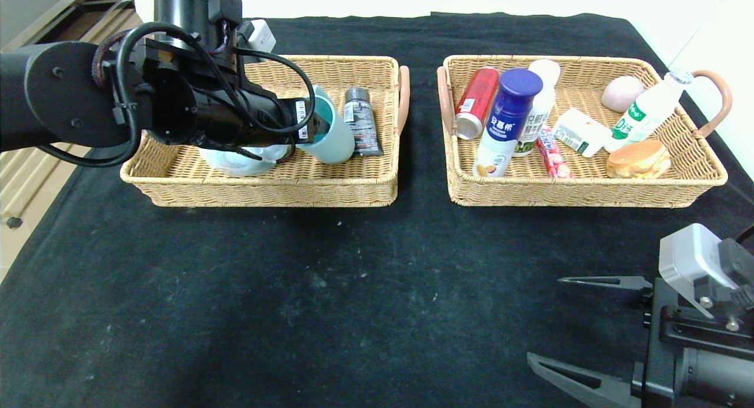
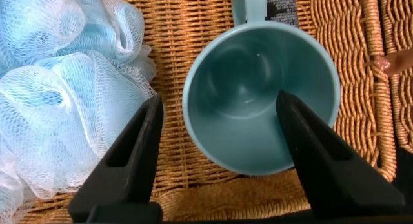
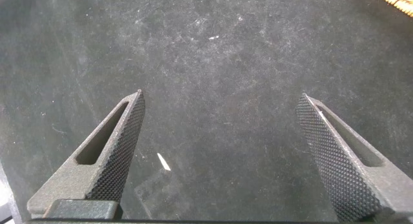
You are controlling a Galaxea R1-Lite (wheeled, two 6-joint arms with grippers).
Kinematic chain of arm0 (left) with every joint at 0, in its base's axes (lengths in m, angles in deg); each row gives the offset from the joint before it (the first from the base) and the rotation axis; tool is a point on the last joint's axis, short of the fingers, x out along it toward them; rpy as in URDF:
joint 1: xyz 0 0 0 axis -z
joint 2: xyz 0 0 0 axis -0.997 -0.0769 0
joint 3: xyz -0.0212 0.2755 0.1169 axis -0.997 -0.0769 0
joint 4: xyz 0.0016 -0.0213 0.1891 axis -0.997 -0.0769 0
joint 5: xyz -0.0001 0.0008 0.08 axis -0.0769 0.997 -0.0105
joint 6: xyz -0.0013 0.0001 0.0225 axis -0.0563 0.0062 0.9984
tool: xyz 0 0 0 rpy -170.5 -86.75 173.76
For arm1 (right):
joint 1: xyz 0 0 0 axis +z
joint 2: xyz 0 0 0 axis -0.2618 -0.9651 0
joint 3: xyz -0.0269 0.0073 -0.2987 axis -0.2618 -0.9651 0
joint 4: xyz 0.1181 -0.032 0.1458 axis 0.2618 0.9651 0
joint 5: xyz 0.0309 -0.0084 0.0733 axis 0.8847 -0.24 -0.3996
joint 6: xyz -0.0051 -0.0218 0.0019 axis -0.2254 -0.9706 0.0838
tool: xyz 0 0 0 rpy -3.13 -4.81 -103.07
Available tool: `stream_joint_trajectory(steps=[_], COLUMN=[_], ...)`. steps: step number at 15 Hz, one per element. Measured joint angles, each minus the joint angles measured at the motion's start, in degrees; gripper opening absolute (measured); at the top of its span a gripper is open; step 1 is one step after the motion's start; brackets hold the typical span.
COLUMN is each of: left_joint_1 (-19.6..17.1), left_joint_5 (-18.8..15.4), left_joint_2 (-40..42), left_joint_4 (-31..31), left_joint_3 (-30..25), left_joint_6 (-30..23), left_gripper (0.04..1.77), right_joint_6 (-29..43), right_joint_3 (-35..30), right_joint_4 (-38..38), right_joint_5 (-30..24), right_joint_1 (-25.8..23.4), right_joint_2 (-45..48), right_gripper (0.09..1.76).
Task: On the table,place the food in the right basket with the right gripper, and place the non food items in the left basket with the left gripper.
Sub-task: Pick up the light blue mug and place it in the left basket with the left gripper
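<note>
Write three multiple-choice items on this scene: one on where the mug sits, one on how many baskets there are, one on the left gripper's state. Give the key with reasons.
1. Where is the teal mug?
A. in the left basket
B. in the right basket
C. on the black cloth

2. How many wicker baskets stand on the table?
A. one
B. two
C. three

3. How is the left gripper set?
A. shut on the bath pouf
B. shut, away from everything
C. open, one finger inside the mug and one outside

Key: 1 A, the mug stands beside the pouf and the dark tube. 2 B, two alike, side by side. 3 C, the left wrist view shows the fingers spread across the rim.
</note>
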Motion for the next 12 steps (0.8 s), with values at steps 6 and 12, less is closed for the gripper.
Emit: stream_joint_trajectory(steps=[6,12], left_joint_1=[0.44,0.82], left_joint_5=[0.09,0.01], left_joint_2=[4.68,13.14], left_joint_4=[-0.04,-0.06], left_joint_3=[-5.25,-13.09], left_joint_6=[0.07,0.16], left_gripper=[1.53,1.63], right_joint_6=[-0.05,-0.06], right_joint_3=[-0.26,-0.39], right_joint_4=[0.02,-0.07], right_joint_5=[0.0,0.04], right_joint_1=[0.48,0.59], right_joint_2=[-0.2,-0.55], right_gripper=[1.71,1.71])
